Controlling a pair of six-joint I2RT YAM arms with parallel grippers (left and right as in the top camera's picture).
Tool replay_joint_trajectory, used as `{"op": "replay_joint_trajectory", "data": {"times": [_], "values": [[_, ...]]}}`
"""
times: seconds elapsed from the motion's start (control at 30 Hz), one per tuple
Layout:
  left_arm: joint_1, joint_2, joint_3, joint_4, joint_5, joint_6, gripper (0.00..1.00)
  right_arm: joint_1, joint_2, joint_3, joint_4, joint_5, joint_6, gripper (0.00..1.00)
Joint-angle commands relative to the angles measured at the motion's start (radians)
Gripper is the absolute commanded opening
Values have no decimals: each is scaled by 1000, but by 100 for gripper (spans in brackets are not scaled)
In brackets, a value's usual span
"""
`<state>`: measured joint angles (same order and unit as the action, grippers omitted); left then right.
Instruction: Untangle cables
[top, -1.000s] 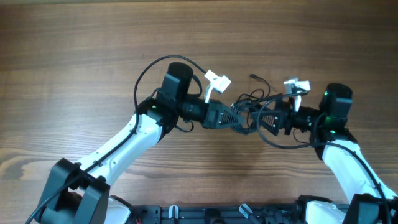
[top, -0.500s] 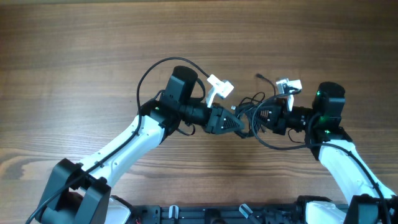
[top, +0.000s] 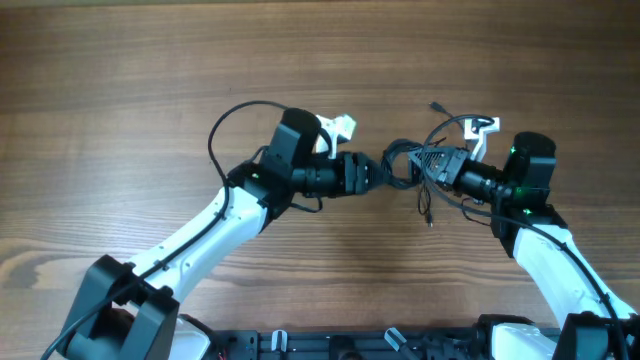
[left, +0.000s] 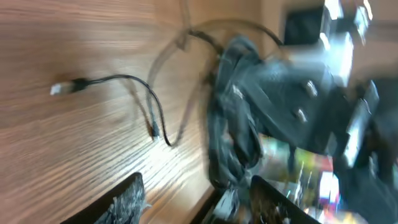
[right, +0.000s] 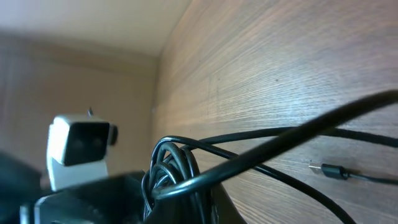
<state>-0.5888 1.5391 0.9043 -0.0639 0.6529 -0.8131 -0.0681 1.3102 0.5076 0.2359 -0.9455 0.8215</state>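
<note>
Brown wooden table (top: 150, 80), grain running side to side, fills the overhead view and shows as streaked boards in both wrist views. Black frame (top: 330, 343) with pale fittings runs along the table's near edge in the overhead view. Past the table's edge in the right wrist view: plain beige backdrop (right: 74, 25), blurred.

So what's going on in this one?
Two robot arms are working on a black cable tangle in the middle of the wooden table. The left gripper and right gripper meet it from opposite sides. The right one is clamped on the cable; the left one is opening. Black plugs lie nearby and a loose cable end trails off. The tangle is not yet undone.
</note>
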Motion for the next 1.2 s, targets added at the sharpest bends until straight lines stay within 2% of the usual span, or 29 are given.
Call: {"op": "replay_joint_trajectory", "data": {"times": [0.0,0.1,0.17,0.37,0.67,1.03,1.07,1.13,1.17], "values": [[-60,-20,5,20,-257,-365,61,-1,13,8,-9,42,115,4],[-110,-20,5,85,-334,-422,65,-1,13,8,-50,90,143,4],[-148,-20,5,135,-382,-431,64,-1,13,8,-83,117,166,4],[-209,-18,5,96,-509,-592,45,-1,13,8,-89,115,177,4],[-232,-16,5,92,-601,-640,48,0,13,8,-92,62,207,4],[-232,-16,5,95,-603,-639,25,94,13,8,-88,104,307,4],[-232,-16,5,95,-603,-639,22,108,13,8,-87,114,314,4],[-232,-16,5,93,-603,-637,4,125,13,8,-86,119,332,4],[-232,-16,5,89,-603,-620,4,130,13,8,-85,119,333,4]]}}
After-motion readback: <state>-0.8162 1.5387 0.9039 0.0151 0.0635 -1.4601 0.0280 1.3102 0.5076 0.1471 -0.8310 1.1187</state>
